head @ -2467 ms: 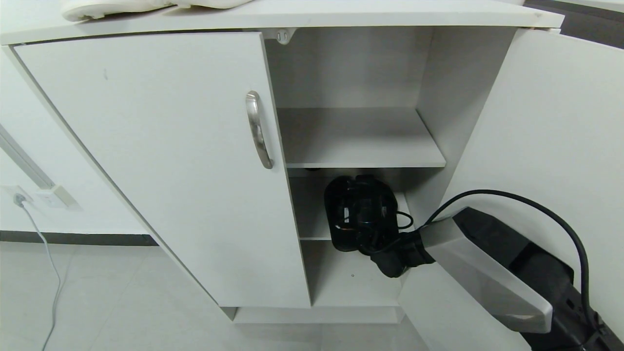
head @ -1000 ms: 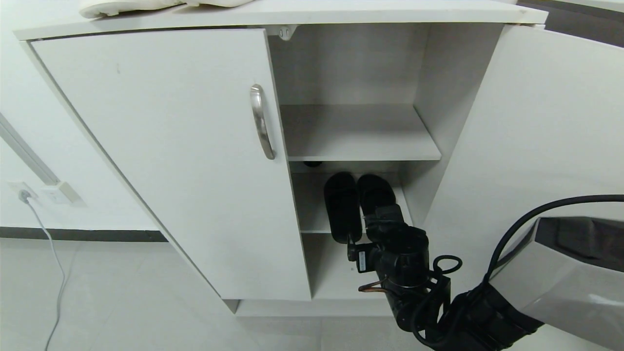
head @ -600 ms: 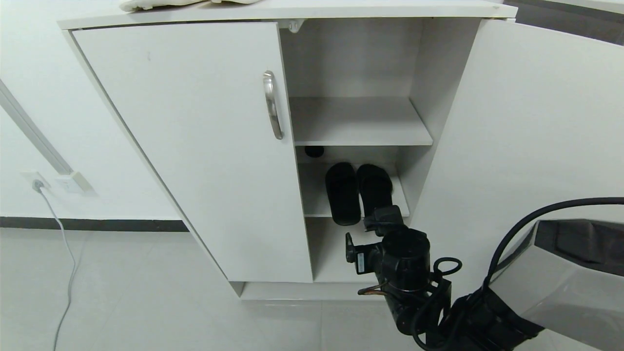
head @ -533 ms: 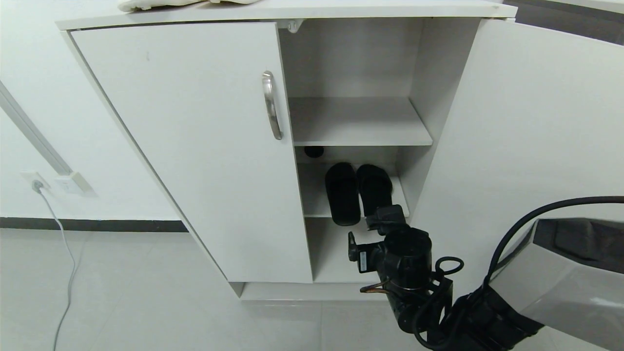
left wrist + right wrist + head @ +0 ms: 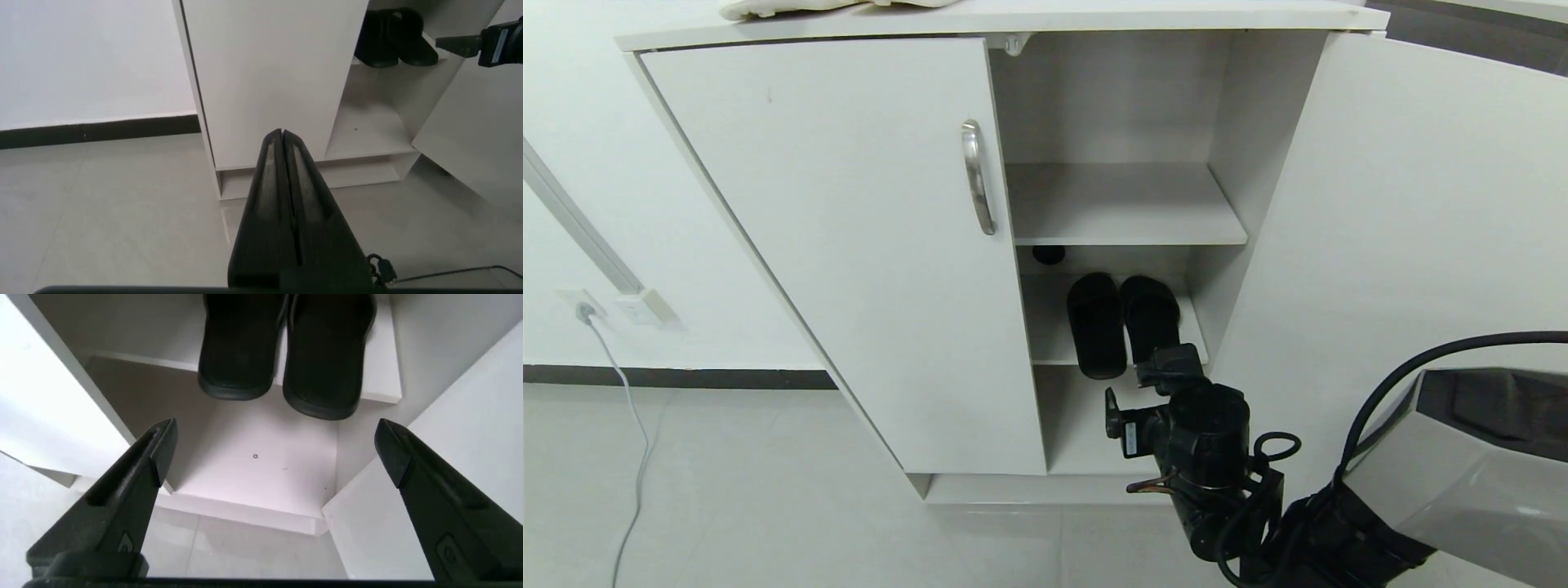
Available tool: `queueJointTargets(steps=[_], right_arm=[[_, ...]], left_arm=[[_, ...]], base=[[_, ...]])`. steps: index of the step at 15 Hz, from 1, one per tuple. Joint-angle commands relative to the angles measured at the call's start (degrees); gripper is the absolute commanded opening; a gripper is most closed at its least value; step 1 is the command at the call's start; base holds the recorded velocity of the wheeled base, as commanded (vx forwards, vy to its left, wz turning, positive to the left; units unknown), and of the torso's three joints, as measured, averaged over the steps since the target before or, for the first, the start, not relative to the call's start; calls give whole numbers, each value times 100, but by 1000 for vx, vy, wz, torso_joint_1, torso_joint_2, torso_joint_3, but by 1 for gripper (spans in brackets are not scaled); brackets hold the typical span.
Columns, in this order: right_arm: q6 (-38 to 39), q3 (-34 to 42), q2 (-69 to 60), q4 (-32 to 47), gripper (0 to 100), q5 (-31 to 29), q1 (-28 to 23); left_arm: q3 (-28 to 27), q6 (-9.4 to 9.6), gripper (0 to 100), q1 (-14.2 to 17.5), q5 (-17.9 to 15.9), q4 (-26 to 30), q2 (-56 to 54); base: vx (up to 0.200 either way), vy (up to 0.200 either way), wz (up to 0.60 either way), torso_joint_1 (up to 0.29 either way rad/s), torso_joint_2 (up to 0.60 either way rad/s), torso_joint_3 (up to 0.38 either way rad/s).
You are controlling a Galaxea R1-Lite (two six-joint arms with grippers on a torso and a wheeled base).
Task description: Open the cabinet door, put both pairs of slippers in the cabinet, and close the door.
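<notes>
- The black slippers point(image 5: 1123, 322) lie side by side on the middle shelf point(image 5: 1048, 331), just below the centre of the head view, their near ends hanging a little over the shelf's front edge.
- The right gripper point(image 5: 1143, 382) hangs low and right of centre, just in front of that shelf and below the slippers. Its jaws are spread wide and hold nothing.
- The left gripper point(image 5: 280, 135) is well back from the cabinet point(image 5: 1094, 15) over the floor, its fingers pressed together on nothing.
- The open door point(image 5: 1405, 204) fills the right of the frame. The other door point(image 5: 849, 245), left of centre, is closed, with its metal handle point(image 5: 977, 188) along the inner edge.
- A cream, soft-looking thing point(image 5: 800, 6) rests on the cabinet top at the upper left edge — possibly the second pair, though too little shows to tell.
- Handling, as a judgement: slippers of this kind should be light and bendy, with a grippy rather than slick surface — not fragile. A pinch across both straps or both pressed-together soles ought to carry a pair at once; holding one end alone would let them droop.
- The open door looks light, and a push on its free edge should close it.
</notes>
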Motion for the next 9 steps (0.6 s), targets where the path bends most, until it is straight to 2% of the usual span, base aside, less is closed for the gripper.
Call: queueJointTargets(steps=[1, 9], right_arm=[[1, 8, 13, 3, 100, 1, 14], [-8, 35, 48, 3, 100, -8, 23]], left_arm=[[1, 1, 0, 1, 0, -1, 7], [1, 1, 0, 1, 0, -1, 7]], base=[[0, 0, 0, 0, 0, 0], [0, 0, 0, 4, 2, 170]])
